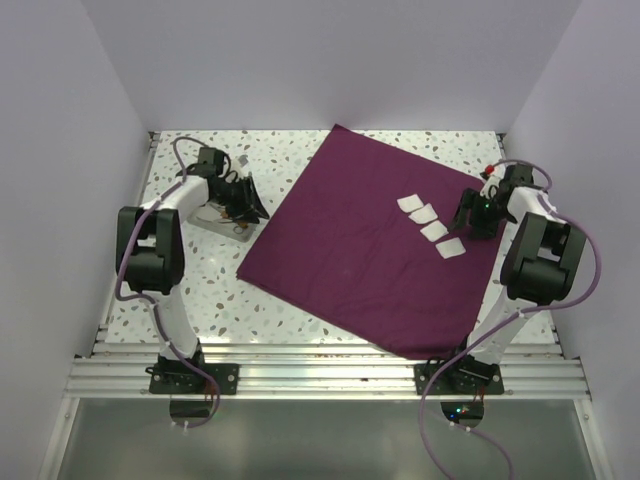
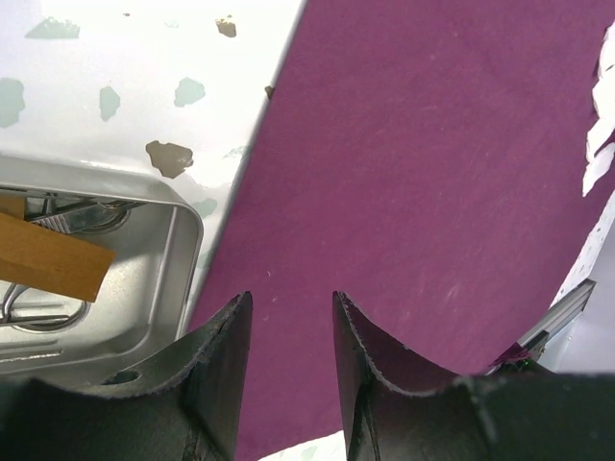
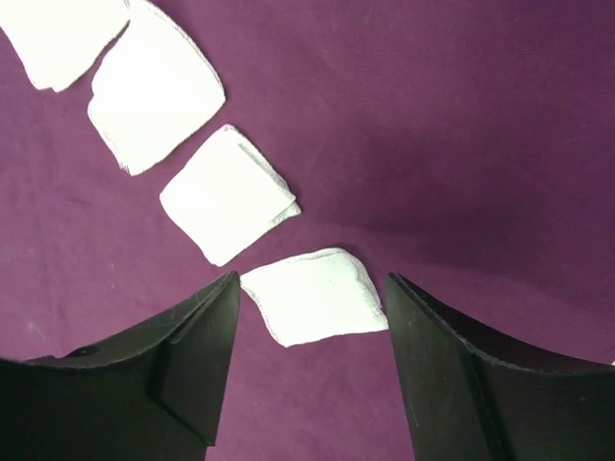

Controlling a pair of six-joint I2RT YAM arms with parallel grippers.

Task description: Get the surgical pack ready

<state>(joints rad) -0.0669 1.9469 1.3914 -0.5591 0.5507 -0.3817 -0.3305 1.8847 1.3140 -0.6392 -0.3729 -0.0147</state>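
White speckled bench (image 1: 215,290) between plain pale walls, and the deep plum-purple square cloth (image 1: 350,250) lies spread flat across it, one corner pointing to the far wall. Four small white gauze squares (image 1: 432,228) sit in a diagonal row on its right side. Right gripper (image 3: 312,280) hangs over the end one, jaws wide apart, holding nothing. Left gripper (image 2: 288,312) is parted and empty at the cloth's left edge, just beside the shiny metal tray (image 2: 188,259)
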